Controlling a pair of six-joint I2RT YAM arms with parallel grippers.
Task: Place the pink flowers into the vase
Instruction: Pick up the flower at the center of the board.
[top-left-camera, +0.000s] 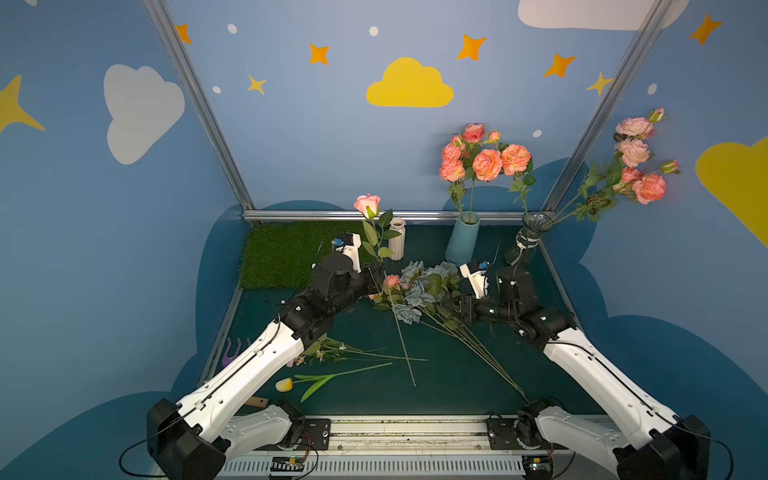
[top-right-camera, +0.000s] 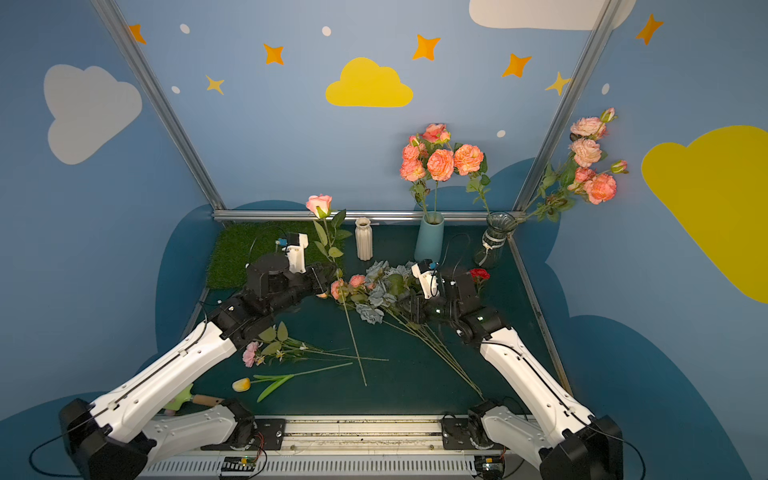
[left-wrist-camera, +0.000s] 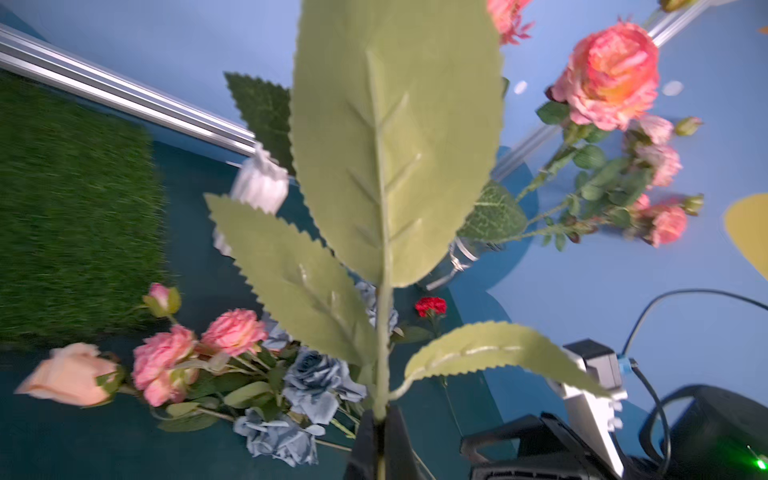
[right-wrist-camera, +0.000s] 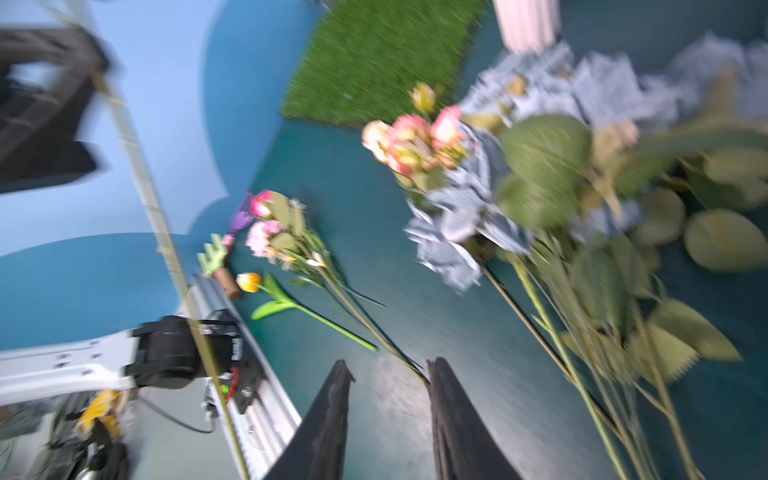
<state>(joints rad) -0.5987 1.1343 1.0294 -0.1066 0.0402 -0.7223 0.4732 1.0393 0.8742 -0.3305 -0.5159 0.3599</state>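
Both top views: teal tabletop (top-left-camera: 457, 374), cloud-painted blue walls (top-left-camera: 291, 145); left hand (left-wrist-camera: 378, 422) grips pink rose (top-left-camera: 367, 204), right hand (right-wrist-camera: 388, 370) parted.

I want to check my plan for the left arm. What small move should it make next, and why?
Probably move the pink rose right, toward the right gripper. The left gripper is shut on its stem just below the leaves, and a long stem tail reaches down toward the table, so it likely cannot yet enter the white vase nearby.
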